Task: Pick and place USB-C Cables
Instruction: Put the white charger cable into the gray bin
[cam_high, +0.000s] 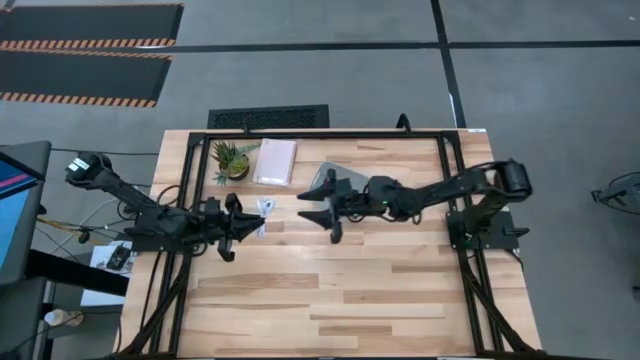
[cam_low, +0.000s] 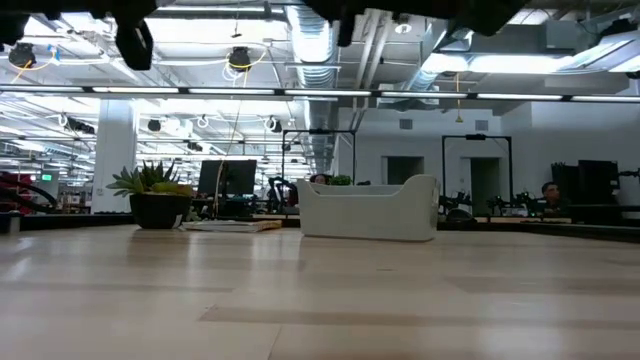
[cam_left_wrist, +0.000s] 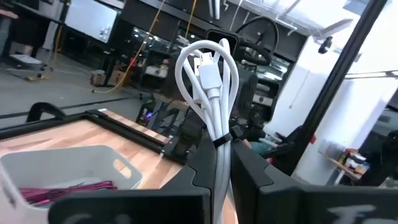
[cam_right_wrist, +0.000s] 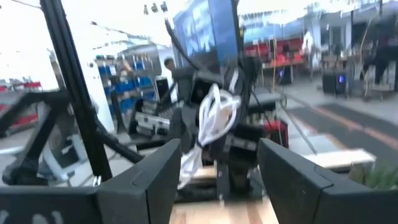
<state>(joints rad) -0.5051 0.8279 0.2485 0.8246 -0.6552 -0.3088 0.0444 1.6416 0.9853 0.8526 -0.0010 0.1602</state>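
- The dark left gripper (cam_high: 238, 228) is hovering at the left centre of the high view, above the pale wooden table (cam_high: 340, 290); its jaws are clamping together on the white looped USB-C cable bundle (cam_high: 263, 208), and the cable is sticking out toward the frame's middle.
- In the left wrist view, the white looped USB-C cable bundle (cam_left_wrist: 209, 87) is standing upright at the centre of the frame; its lower end is sitting pinched between the two dark fingers (cam_left_wrist: 249, 171).
- At the lower left of that same view, the maroon-pink cable bundle (cam_left_wrist: 65, 188) is lying inside the grey-white plastic tray (cam_left_wrist: 93, 163).
- Above the left gripper in the high view, the small green potted plant (cam_high: 230, 158) is sitting at the table's upper left; the pale pink notebook (cam_high: 275, 161) is lying just beside it on the right.
- At the centre of the high view, the grey-white plastic tray (cam_high: 322, 181) is partly showing; the right arm is covering part of it.
- The dark right gripper (cam_high: 322, 207) is hanging at the centre of the high view, facing the left gripper; its fingers are standing apart and holding nothing.
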